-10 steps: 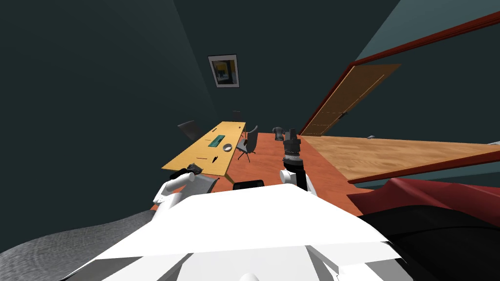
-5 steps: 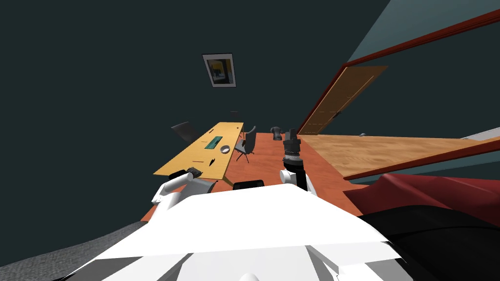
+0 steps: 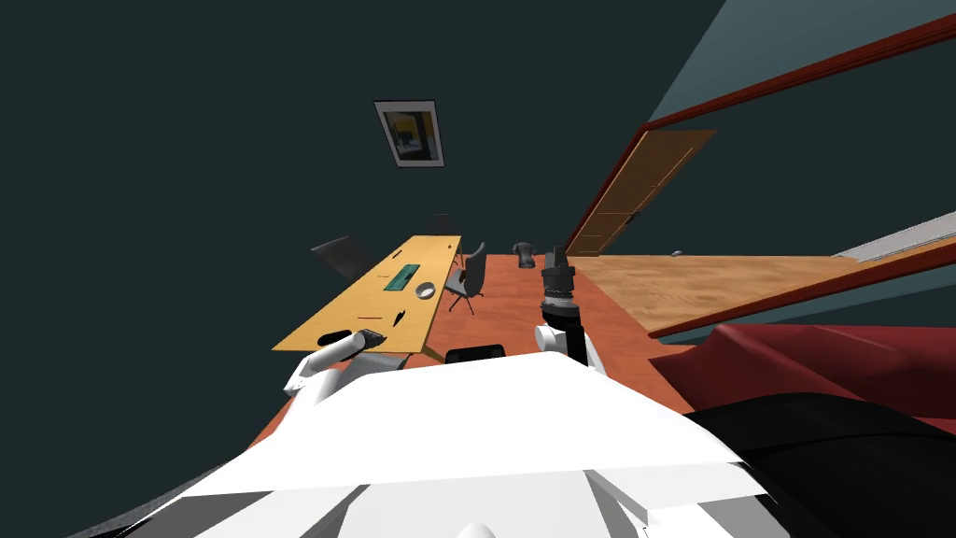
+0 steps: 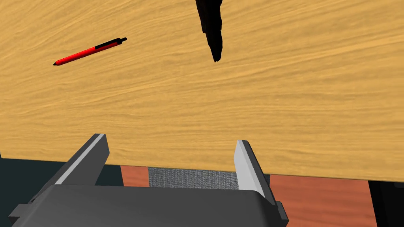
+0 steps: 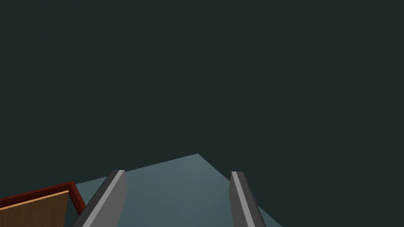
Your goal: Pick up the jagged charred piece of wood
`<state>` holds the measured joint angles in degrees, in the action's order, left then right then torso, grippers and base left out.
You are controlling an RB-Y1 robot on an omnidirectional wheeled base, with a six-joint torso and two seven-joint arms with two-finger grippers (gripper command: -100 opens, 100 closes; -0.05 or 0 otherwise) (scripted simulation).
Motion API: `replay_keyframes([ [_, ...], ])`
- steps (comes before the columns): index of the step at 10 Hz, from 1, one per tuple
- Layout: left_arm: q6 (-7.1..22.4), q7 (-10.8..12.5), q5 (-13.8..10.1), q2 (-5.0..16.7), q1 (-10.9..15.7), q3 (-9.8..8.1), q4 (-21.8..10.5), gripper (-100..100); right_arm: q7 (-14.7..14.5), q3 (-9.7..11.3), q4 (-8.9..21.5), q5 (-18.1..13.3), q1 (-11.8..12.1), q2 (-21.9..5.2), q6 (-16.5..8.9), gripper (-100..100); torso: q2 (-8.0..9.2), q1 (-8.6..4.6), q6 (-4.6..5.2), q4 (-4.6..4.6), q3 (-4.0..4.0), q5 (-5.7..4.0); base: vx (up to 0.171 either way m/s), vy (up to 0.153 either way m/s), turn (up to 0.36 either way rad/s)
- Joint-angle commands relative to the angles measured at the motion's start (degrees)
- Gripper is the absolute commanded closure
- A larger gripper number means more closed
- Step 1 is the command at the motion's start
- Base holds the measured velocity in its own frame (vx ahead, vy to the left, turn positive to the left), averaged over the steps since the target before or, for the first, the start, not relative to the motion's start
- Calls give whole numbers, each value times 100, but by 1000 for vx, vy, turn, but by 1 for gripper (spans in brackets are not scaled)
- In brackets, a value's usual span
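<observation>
The jagged charred piece of wood (image 4: 211, 27) is a black pointed sliver lying on the yellow wooden table (image 4: 276, 98). It lies ahead of my left gripper (image 4: 169, 157), a good way beyond the fingertips. That gripper is open and empty, hovering over the table's near edge. In the head view the wood (image 3: 400, 316) is a small dark mark just past my left gripper (image 3: 371, 335). My right gripper (image 3: 557, 254) is raised above the floor to the right of the table; in its wrist view the right gripper (image 5: 177, 197) is open and empty.
A red pen (image 4: 90, 50) lies on the table beside the wood. Farther along the table (image 3: 322, 327) are a teal item (image 3: 408, 275) and a bowl (image 3: 426, 290). Chairs (image 3: 470, 273) stand at both sides. An open door (image 3: 635, 191) and red furniture (image 3: 822, 360) are to the right.
The whole head view has shifted, so I have moved: the table's near end now reaches closer and further left. My left hand has come over that near end. The right arm holds its pose.
</observation>
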<state>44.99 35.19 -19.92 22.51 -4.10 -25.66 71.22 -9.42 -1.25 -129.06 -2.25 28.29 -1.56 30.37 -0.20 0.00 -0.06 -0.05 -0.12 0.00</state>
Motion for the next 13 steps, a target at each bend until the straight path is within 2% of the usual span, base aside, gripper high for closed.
replay_keyframes([
  [1,210,160,-98,69,108,-82,-286,-100,0,0,0,0,0,0,0,0,0,0,0,0,0,0,75,2,-111],
  [2,210,160,-98,69,108,-82,-347,-100,0,0,0,0,0,0,0,0,-6,0,2,0,-2,-1,69,2,-58],
  [3,403,293,-186,122,167,-154,-491,-100,0,0,0,0,0,0,0,0,-5,-1,0,-1,-3,0,72,3,-107],
  [5,403,293,-186,122,167,-154,-564,-100,0,0,0,0,0,0,0,0,-3,1,-1,-1,-2,0,47,6,-27],
  [6,583,418,-270,173,220,-222,-761,-100,0,0,0,0,0,0,0,0,7,0,-1,1,4,0,52,3,-93],
  [7,583,418,-270,173,220,-222,-768,-100,0,0,0,0,0,0,0,0,3,0,1,1,2,-1,58,11,-58],
  [10,1038,743,-498,316,354,-397,-1289,-100,0,0,0,0,0,0,0,0,-15,5,2,-3,-8,0,105,20,-132],
  [11,1038,743,-498,316,354,-397,-1306,-100,0,0,0,0,1,0,0,0,-25,10,1,-5,-14,1,85,25,-37],
  [13,1271,913,-622,401,421,-488,-1591,-100,0,0,0,0,0,0,0,0,-8,3,0,-2,-5,0,72,19,-90],
])
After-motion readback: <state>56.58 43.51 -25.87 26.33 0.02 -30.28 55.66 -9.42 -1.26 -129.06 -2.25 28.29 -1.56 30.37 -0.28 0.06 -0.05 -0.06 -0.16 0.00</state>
